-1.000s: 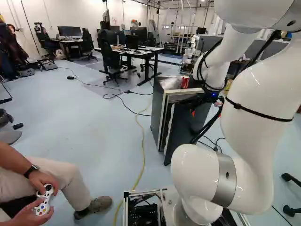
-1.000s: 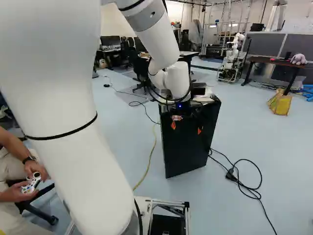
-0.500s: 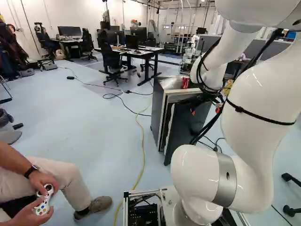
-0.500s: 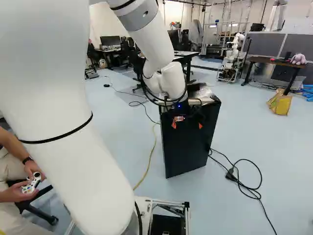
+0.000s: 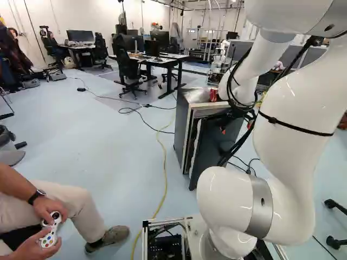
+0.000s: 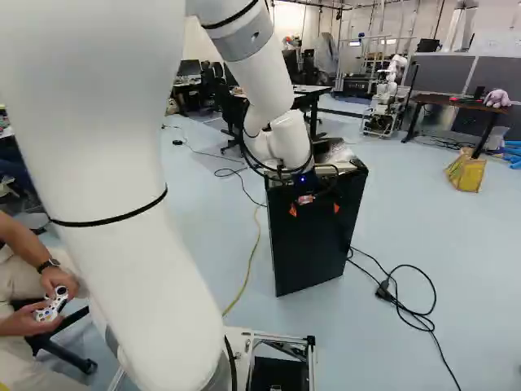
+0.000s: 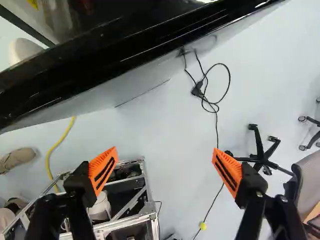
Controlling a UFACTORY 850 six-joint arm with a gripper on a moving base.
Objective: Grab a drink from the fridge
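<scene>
The fridge (image 5: 184, 122) stands upright right of centre in the left base view, its door (image 5: 217, 146) ajar. A red object (image 5: 213, 95) sits on top of the fridge; its type cannot be confirmed. The gripper (image 6: 315, 209) is located at the door's upper part, centre of the right base view. In the wrist view, its 2 fingers are spread wide apart, with orange pads (image 7: 103, 171) facing inward and nothing clamped. A black cable (image 6: 415, 314) lies on the floor (image 6: 456, 252), lower right of the right base view.

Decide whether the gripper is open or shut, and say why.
Open: the gripper has its orange pads wide apart, with floor showing between them.
</scene>
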